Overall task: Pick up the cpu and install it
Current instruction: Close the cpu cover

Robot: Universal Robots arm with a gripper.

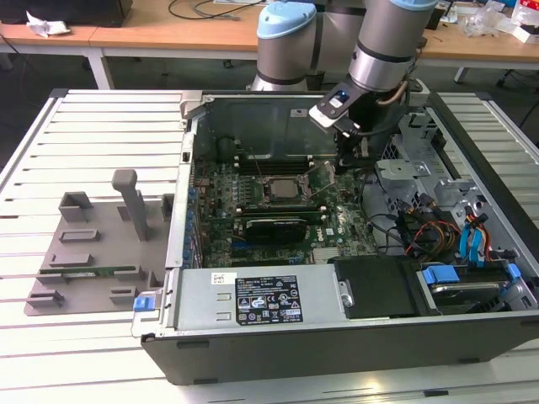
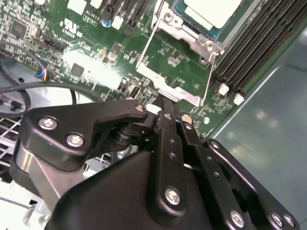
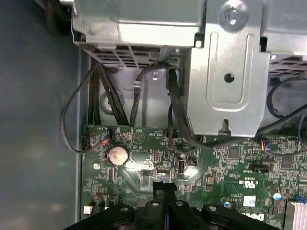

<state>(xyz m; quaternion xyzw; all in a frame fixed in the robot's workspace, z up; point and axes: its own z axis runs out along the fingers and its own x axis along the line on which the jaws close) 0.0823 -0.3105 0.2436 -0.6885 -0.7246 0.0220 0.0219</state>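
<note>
Well, one white slatted table holds one open computer case, with wooden desks behind. One cpu sits in its socket, at nine o'clock from the one gripper. Its fingers are pressed together, holding nothing.

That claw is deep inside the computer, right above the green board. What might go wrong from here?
1. The shut gripper sits close over the motherboard; a slip may scrape small parts.
2. The socket's thin wire lever lies beside it and might bend.
3. Loose cables run nearby and may snag.
</note>
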